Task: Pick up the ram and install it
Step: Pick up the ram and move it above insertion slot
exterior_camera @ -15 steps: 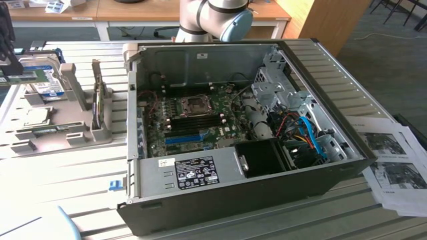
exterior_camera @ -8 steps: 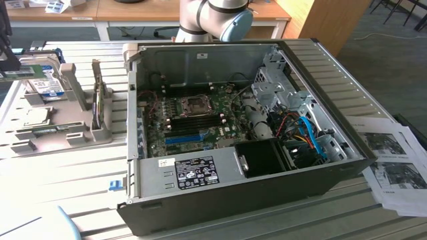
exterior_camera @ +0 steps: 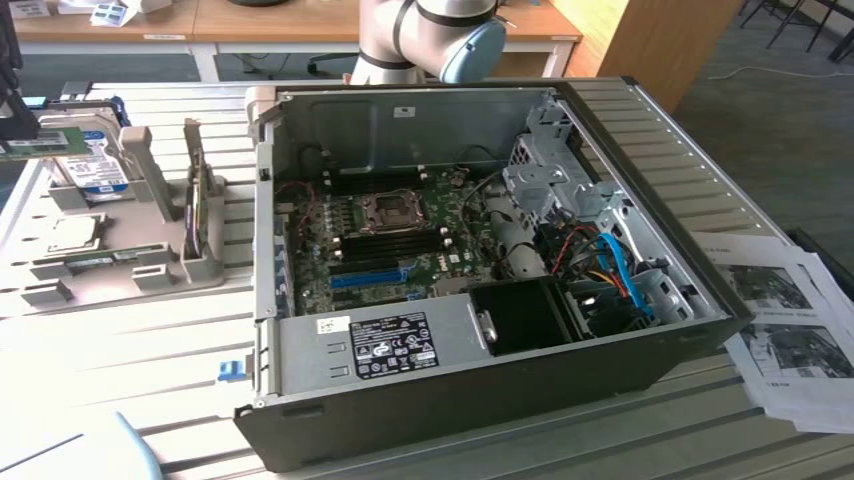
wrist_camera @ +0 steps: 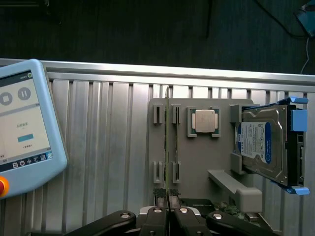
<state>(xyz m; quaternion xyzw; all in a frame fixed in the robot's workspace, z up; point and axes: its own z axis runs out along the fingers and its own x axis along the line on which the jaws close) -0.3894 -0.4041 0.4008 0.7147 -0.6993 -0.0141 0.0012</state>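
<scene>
while the open computer case (exterior_camera: pixel 694 330) is lying on its side in the middle of the slatted metal table (exterior_camera: pixel 160 340), the gripper (exterior_camera: pixel 16 100) is hanging at the far edge of the exterior view's left, over the gray tray (exterior_camera: pixel 134 270) of parts. its fingers (wrist_camera: pixel 157 212) are pressing almost together, leaving only a sliver between them, and they are pinching the ram (wrist_camera: pixel 168 147) by its top edge. from the wrist view the stick is showing edge-on as a thin line running out from the fingertips, between the tray's small slotted blocks. in the exterior view the ram (exterior_camera: pixel 34 150) is showing as a short green strip under the dark gripper, just beside the top of the hard drive (exterior_camera: pixel 87 165) and well apart from the case. i cannot tell whether its lower edge is sitting in the tray's slots or hanging clear of them. the hard drive is standing on edge in a blue-clipped holder at one end of the tray, and a square silver processor (wrist_camera: pixel 205 120) is lying flat in a pocket between the drive and the ram. inside the case the green motherboard (exterior_camera: pixel 454 262) is lying exposed, with a long blue slot (exterior_camera: pixel 367 278) near its front edge. a light blue touchscreen pendant (wrist_camera: pixel 24 123) is resting on the table beside the tray, and printed sheets (exterior_camera: pixel 787 320) are lying to the exterior view's right of the case.
</scene>
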